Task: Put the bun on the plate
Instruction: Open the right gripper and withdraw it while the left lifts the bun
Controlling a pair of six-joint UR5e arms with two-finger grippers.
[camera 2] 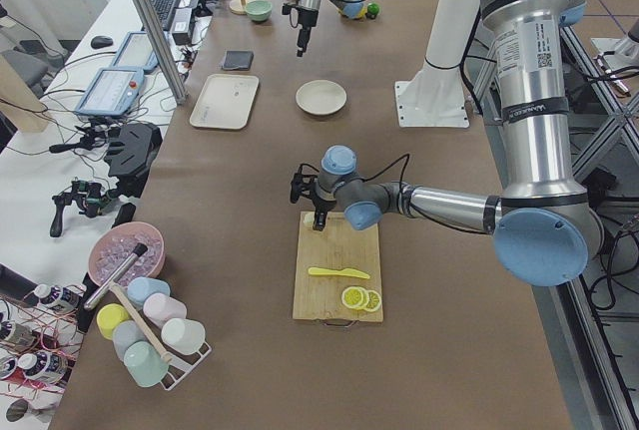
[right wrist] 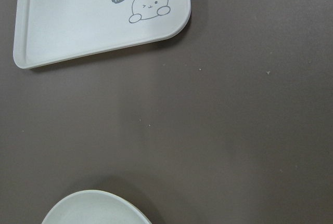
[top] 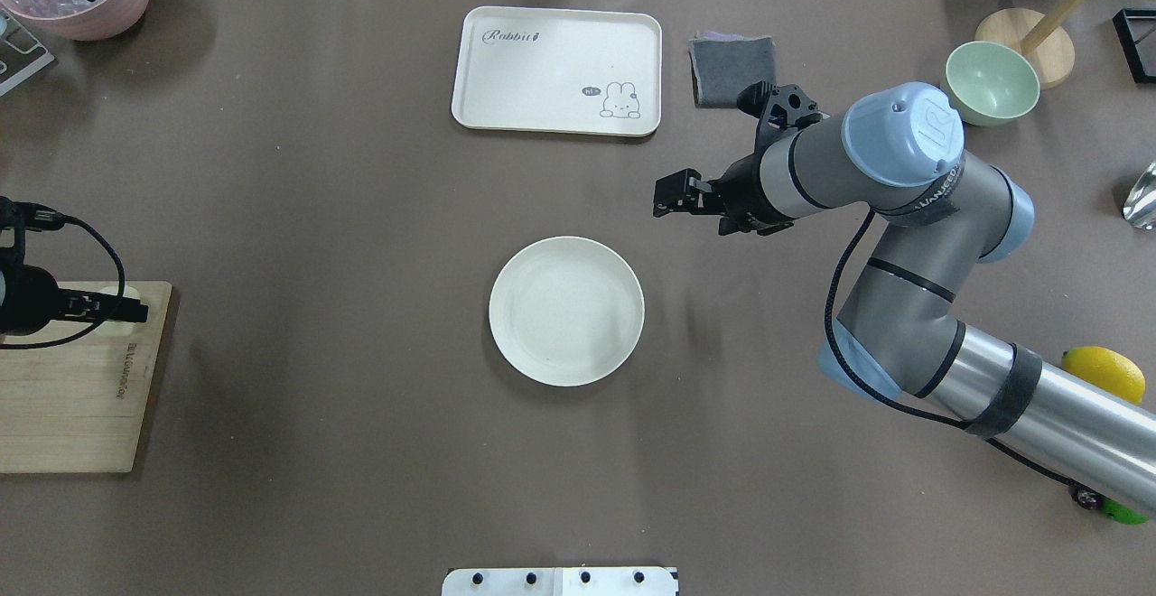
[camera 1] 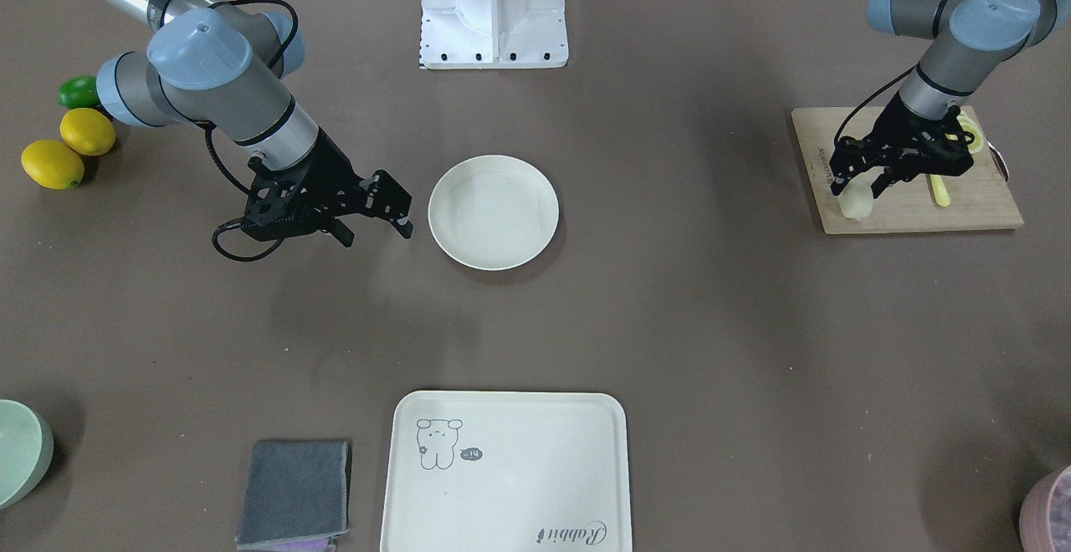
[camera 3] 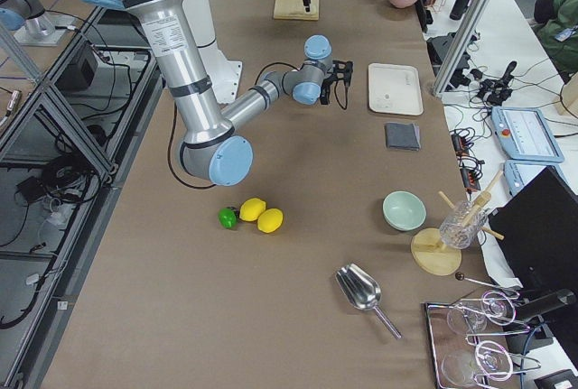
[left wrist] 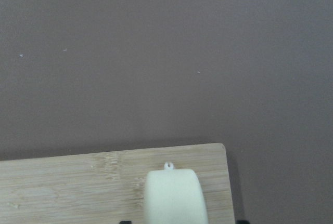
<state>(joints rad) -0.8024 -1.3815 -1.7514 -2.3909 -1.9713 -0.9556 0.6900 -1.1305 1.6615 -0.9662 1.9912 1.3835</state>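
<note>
The bun [camera 1: 855, 203], a small pale lump, rests on the near corner of a wooden cutting board [camera 1: 916, 211]. My left gripper [camera 1: 855, 191] is lowered over it, open, one finger on either side. In the left wrist view the bun [left wrist: 175, 197] sits at the bottom edge, with gaps between it and the dark fingertips. The round cream plate [camera 1: 494, 176] lies mid-table and holds nothing; it also shows from overhead, plate [top: 566, 257]. My right gripper [camera 1: 374, 219] hovers open and empty beside the plate, on the side away from the bun.
A yellow knife [camera 1: 940, 191] and lemon slices [camera 1: 969, 130] share the board. A rabbit-print tray [camera 1: 535, 485] and grey cloth [camera 1: 294, 493] lie at the operators' edge. Two lemons [camera 1: 71, 146] and a lime [camera 1: 78, 92] sit by the right arm. A green bowl [top: 992, 81] is far right.
</note>
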